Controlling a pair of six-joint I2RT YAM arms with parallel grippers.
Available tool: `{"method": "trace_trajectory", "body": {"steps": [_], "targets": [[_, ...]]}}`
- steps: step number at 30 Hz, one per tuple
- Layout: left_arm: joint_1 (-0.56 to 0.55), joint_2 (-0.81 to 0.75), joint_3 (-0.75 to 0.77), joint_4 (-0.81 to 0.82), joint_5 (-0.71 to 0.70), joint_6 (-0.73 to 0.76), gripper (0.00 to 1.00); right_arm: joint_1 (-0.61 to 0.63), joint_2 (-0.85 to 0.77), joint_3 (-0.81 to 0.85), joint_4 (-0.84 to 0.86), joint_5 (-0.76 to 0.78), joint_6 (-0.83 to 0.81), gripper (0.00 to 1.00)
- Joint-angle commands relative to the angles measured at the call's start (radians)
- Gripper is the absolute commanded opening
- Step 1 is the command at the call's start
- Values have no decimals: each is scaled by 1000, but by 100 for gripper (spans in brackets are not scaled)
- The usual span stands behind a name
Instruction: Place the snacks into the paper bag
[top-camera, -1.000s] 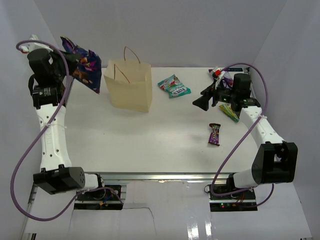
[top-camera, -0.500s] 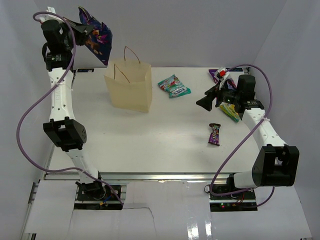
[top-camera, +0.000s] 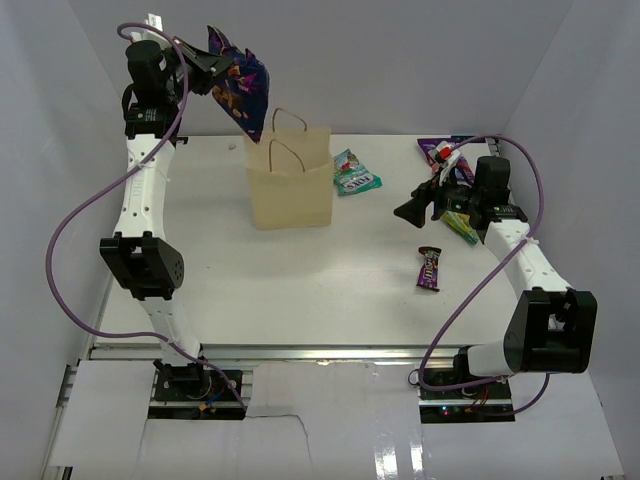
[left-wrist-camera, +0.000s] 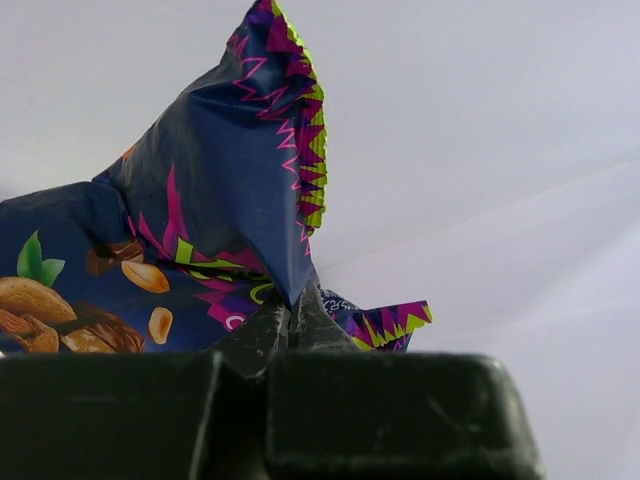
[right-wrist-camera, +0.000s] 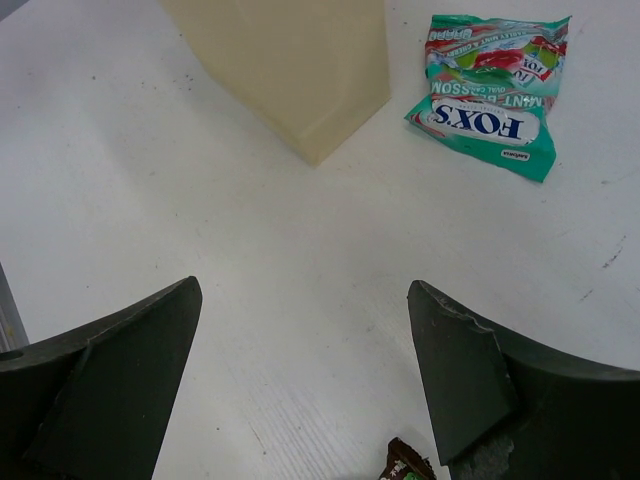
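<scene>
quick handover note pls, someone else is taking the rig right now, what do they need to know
Left gripper: shut on the chip bag, holding it in the air beside the top of the paper bag. It is not in yet.
Right gripper: open and empty, hovering over the table right of the paper bag.
On the table: teal pouch just right of the paper bag, purple candy bar nearer the front, purple-white packet and green-yellow packet near the right gripper.
Done: chip bag picked up. The paper bag's inside is hidden.
Left: drop the chip bag in, then the four on the table.
</scene>
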Motion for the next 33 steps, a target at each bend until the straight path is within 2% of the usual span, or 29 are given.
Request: {"method": "trace_trajectory", "body": {"steps": [1, 11, 14, 27, 33], "targets": [[17, -130, 26, 170, -6, -11, 0, -6, -29, -7, 11, -17, -15, 89], [17, -153, 31, 206, 7, -57, 0, -7, -29, -12, 7, -17, -17, 89], [-31, -172, 19, 206, 7, -67, 0, -7, -28, -10, 7, -15, -17, 89], [-207, -271, -159, 221, -87, -24, 0, -7, -35, -18, 7, -11, -18, 89], [-239, -373, -403, 296, -133, -21, 0, -7, -42, -22, 7, -15, -18, 89]]}}
